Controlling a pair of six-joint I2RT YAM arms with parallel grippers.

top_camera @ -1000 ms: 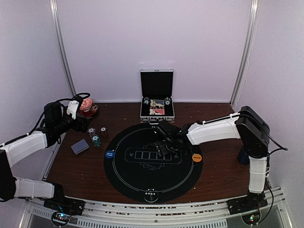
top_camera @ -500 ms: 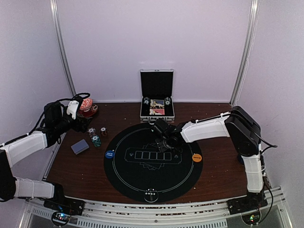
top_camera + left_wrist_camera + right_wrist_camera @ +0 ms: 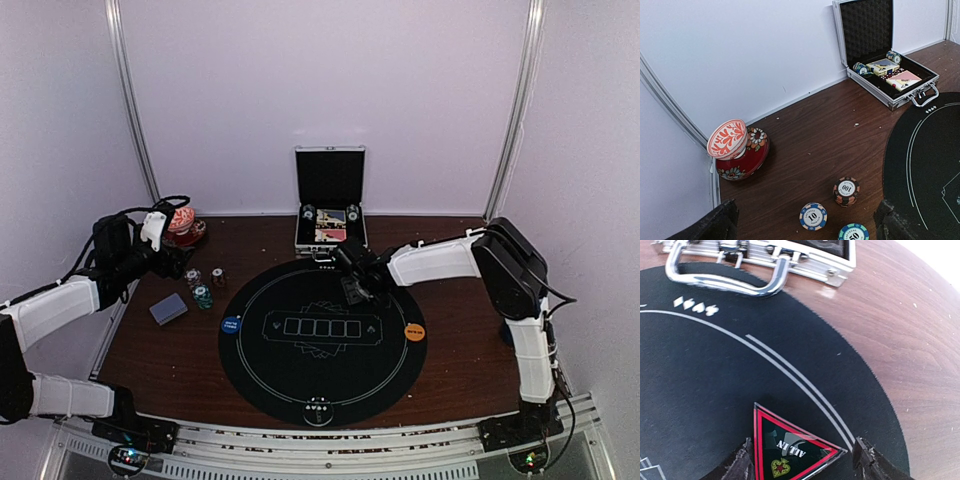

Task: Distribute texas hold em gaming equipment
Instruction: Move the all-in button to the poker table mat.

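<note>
Mat (image 3: 320, 375): round black felt; blue button (image 3: 231, 325) at left rim, orange button (image 3: 414, 331) at right, likely seat markers.
Case (image 3: 330, 178): open at mat's far edge; holds card decks (image 3: 904, 79), chip rolls (image 3: 860, 67).
Left gripper (image 3: 172, 262): jaws wide, above chip stacks (image 3: 846, 190) left of mat, ready to pick.
Right gripper (image 3: 357, 287): over mat's far part; fingers (image 3: 737, 467) flank ALL IN triangle (image 3: 790, 445), grip unclear.

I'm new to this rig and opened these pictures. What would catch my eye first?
The round black poker mat fills the middle of the table, with an open silver case just beyond its far edge. A red-edged ALL IN triangle sits between the fingers of the right end effector, over the mat's far side.
</note>
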